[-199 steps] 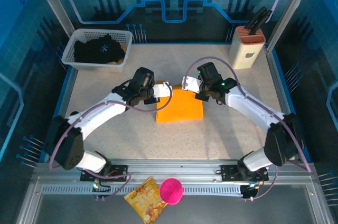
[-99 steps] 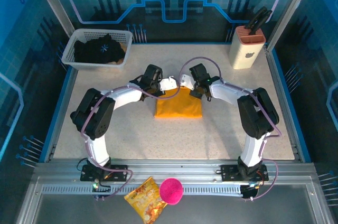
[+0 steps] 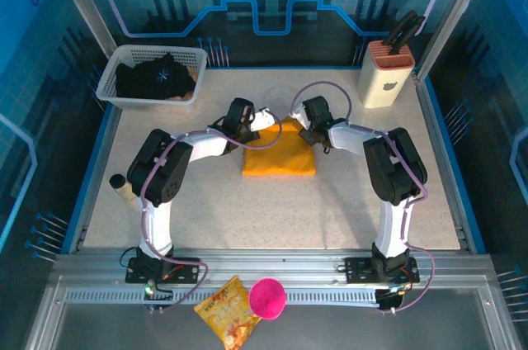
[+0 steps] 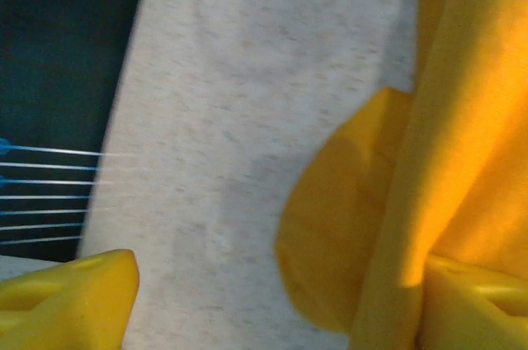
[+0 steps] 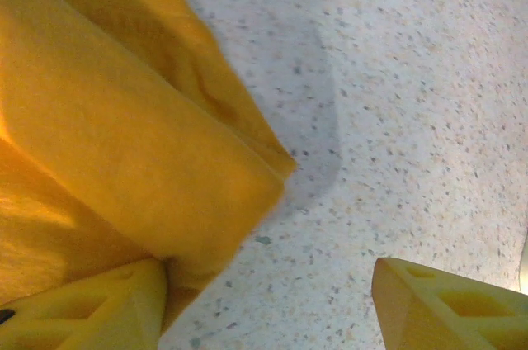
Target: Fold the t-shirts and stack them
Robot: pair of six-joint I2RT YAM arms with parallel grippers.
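L gripper (image 4: 276, 284): fingers spread wide, mustard-orange tee (image 4: 445, 119) fold by the 3 o'clock finger. R gripper (image 5: 268, 284): also wide, folded edge at its 9 o'clock finger. Top cam adds what the wrist cams lack: both grippers at the tee's 12 o'clock edge, tee folded mid-table (image 3: 247, 210), black tee (image 3: 157, 78) in basket (image 3: 106, 90) at 10 o'clock.

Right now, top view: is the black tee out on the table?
No, the black t-shirt lies inside the white basket at the far-left corner, apart from the folded orange t-shirt.
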